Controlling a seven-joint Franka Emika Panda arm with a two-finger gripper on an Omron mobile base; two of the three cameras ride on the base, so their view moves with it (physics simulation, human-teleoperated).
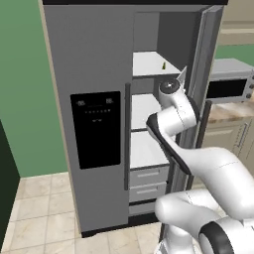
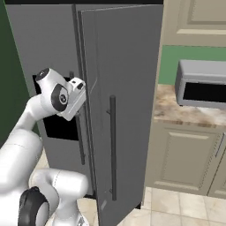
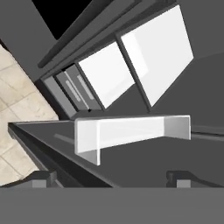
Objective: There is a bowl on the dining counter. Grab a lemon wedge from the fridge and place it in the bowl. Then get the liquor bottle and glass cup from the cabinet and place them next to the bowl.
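The grey fridge (image 1: 94, 59) stands with its right door (image 2: 128, 66) swung open, showing white shelves (image 1: 146, 149). The lemon wedge (image 1: 163, 65) is a tiny yellow-green speck near the front of the top shelf. My arm reaches up into the opening, with the hand (image 1: 181, 75) at the door's edge, just right of and slightly below the wedge. In the hand view my gripper (image 3: 111, 177) is open and empty, its fingertips (image 3: 43, 177) far apart, facing the door's white bin (image 3: 131, 131) and the shelves (image 3: 155, 48). The bowl, dining counter, liquor bottle and glass cup are out of view.
A grey microwave (image 2: 203, 84) sits on a marbled worktop (image 2: 176, 110) over cream cabinet doors (image 2: 185, 154), right of the fridge. The open door stands close on the arm's right. Grey drawers (image 1: 146, 176) fill the fridge's lower part. Beige tiled floor (image 1: 44, 218) lies in front.
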